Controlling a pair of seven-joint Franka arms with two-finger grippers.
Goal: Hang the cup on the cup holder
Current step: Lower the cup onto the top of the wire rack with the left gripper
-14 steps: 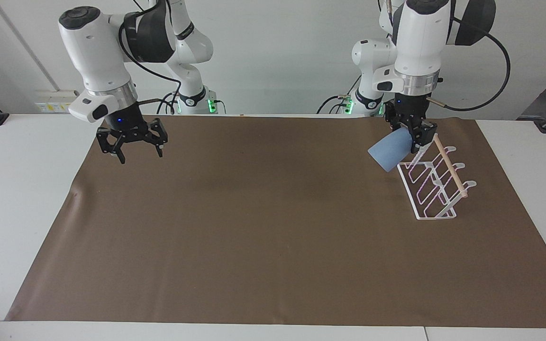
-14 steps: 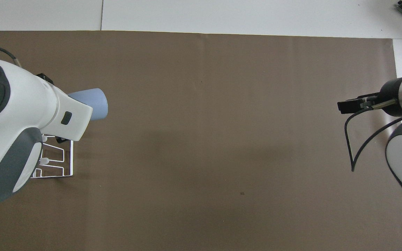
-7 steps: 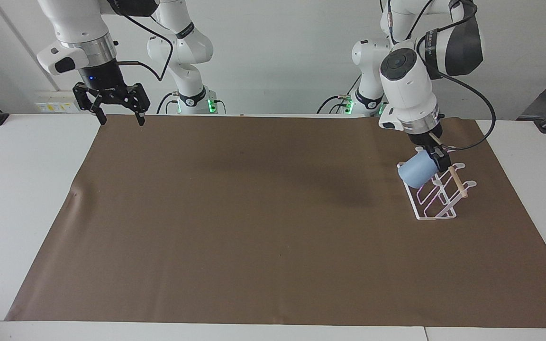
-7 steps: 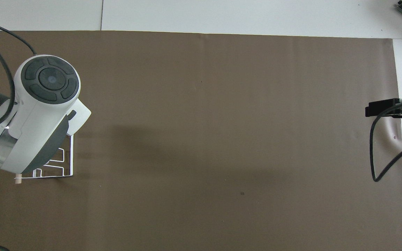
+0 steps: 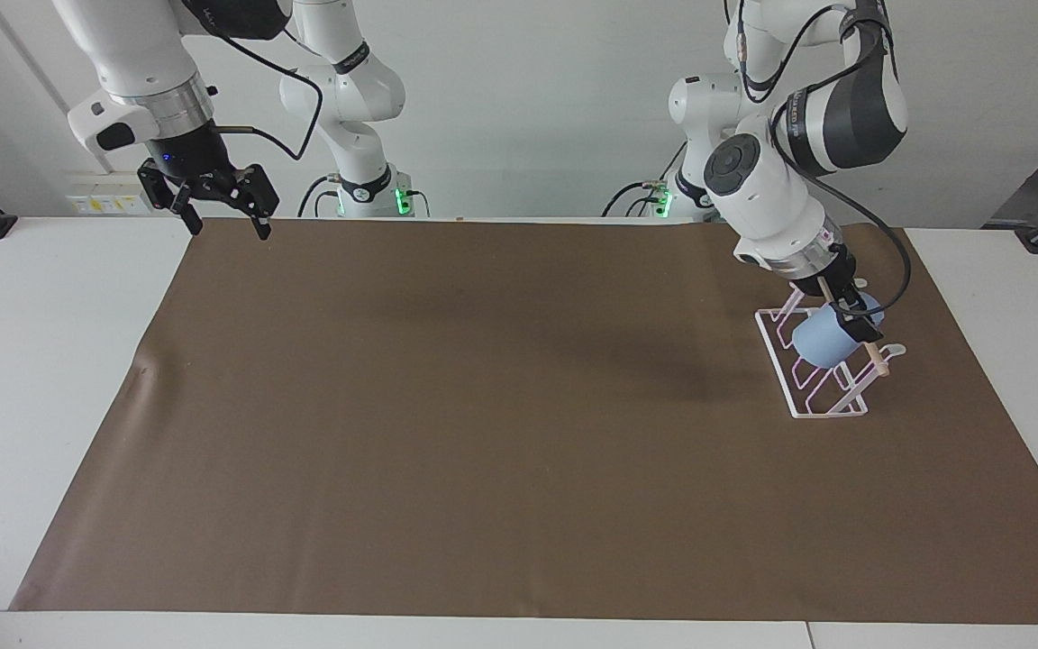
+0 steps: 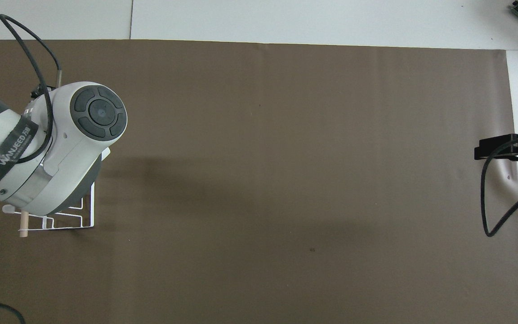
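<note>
- Holding the cup [image 5: 824, 340] – that is the left gripper [image 5: 854, 318], clamped tight on the rim end of the light-blue tumbler, right over the cup holder [image 5: 798, 397]
- Cup is tipped on its side, narrower base pointing toward the middle of the brown mat [image 5: 501, 424], body lying among the slanted white prongs
- Whether a prong is actually inside the cup cannot be told from either view
- Cup holder stands on the mat at the left arm's end of the surface [image 5: 41, 379], white wire base flat, wooden rod [image 5: 870, 347] running along its top
- Rod passes just beside the gripper; its free tip pokes out past the cup
- From overhead the left arm's big white wrist [image 6: 68, 148] covers cup and gripper completely – only the rack's base wires [image 6: 68, 220] and the rod's end [image 6: 24, 225] peek out beneath it
- Right gripper [image 5: 223, 221] waits up in the air over the mat's side at the right arm's end, fingers spread wide, nothing between them
- Overhead catches just a black sliver of the right gripper [image 6: 495, 147] at the frame's edge, cable looping below
</note>
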